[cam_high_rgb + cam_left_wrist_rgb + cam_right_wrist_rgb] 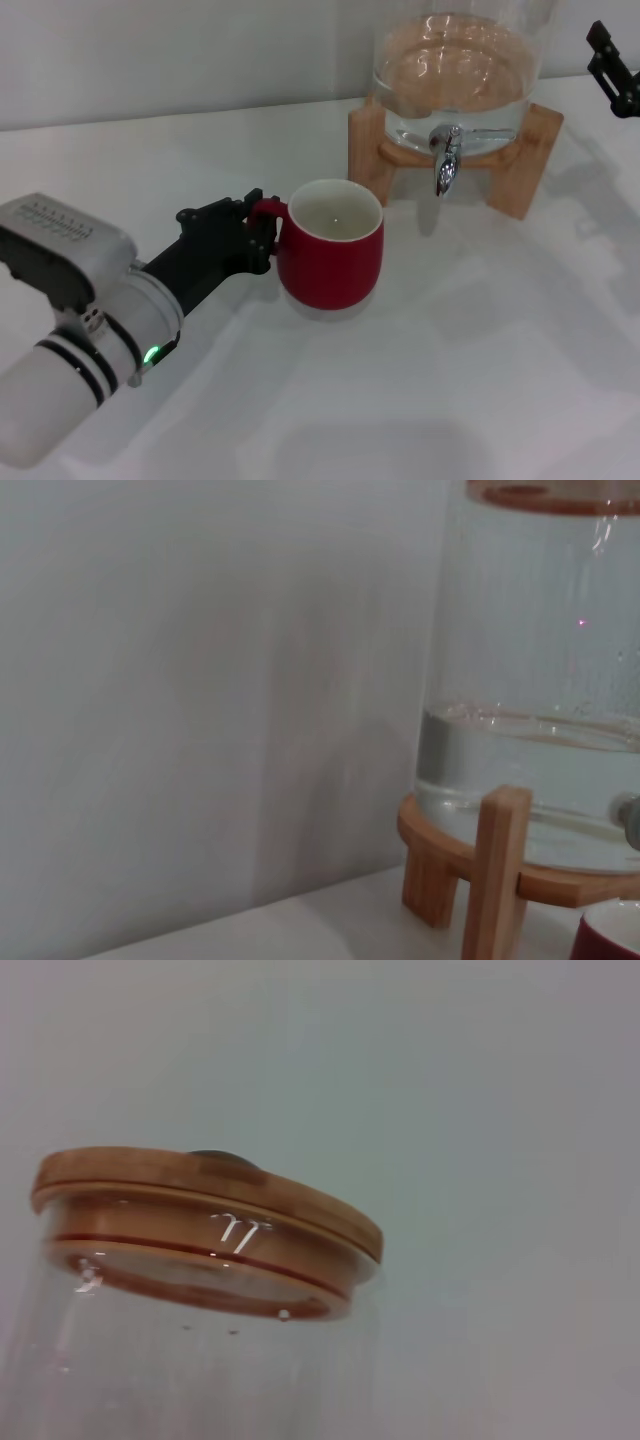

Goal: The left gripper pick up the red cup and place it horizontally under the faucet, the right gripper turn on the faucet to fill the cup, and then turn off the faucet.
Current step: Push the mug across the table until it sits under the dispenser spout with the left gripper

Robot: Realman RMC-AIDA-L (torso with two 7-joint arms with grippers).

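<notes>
The red cup (pixel 332 252) stands upright on the white table, in front of and to the left of the faucet (pixel 447 160), not under it. Its white inside shows and its small handle points left. My left gripper (pixel 262 228) reaches in from the lower left and its black fingers are closed on that handle. The left wrist view shows mostly pale wall and, at the right, the dispenser on its stand, with only a corner of the red cup (pixel 612 932) and an edge of the faucet (pixel 630 820). My right gripper (pixel 612 70) hangs at the far right edge, right of the dispenser, mostly cut off.
The clear glass dispenser (pixel 455 75) holds water and sits on a wooden stand (pixel 525 160) at the back of the table. Its wooden lid (pixel 200 1210) shows at the left of the right wrist view. A pale wall runs behind it.
</notes>
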